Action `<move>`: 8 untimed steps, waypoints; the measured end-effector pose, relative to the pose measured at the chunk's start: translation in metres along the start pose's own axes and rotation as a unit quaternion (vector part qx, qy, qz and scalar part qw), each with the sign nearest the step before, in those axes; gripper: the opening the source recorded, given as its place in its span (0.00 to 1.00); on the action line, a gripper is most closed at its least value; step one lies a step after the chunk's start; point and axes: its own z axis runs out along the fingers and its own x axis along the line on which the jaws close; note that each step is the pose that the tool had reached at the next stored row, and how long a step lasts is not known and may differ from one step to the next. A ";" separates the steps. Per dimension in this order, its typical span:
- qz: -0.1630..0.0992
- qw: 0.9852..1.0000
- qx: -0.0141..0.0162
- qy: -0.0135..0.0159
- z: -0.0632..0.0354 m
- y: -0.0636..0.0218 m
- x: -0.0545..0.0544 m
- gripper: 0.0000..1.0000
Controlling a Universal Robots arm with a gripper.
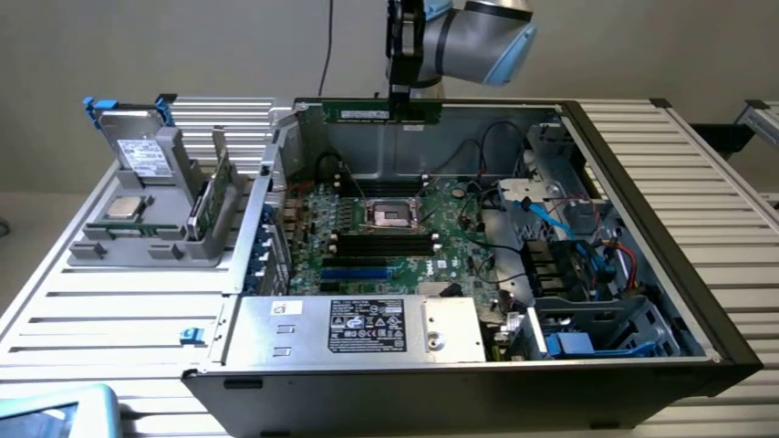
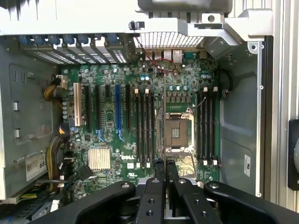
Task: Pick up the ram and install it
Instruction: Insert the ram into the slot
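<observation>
Black matte fingers [image 2: 160, 170] of the gripper [image 2: 165, 164] are clamped on the ram [image 1: 360, 112], a thin, flat green stick held level above the open metal case [image 1: 487, 401]. Below lies the green motherboard [image 2: 107, 112], ribbed with long black slots [image 2: 140, 126] beside a square silver-framed socket [image 2: 178, 133].

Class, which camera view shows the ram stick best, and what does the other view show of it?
The exterior view. There the ram stick shows its long green face, hanging from the gripper above the open computer case. In the wrist view it is edge-on: at most a thin line between the fingers.
</observation>
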 end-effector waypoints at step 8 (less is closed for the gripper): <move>0.000 1.000 0.001 0.000 0.0009 0.0008 0.001 0.13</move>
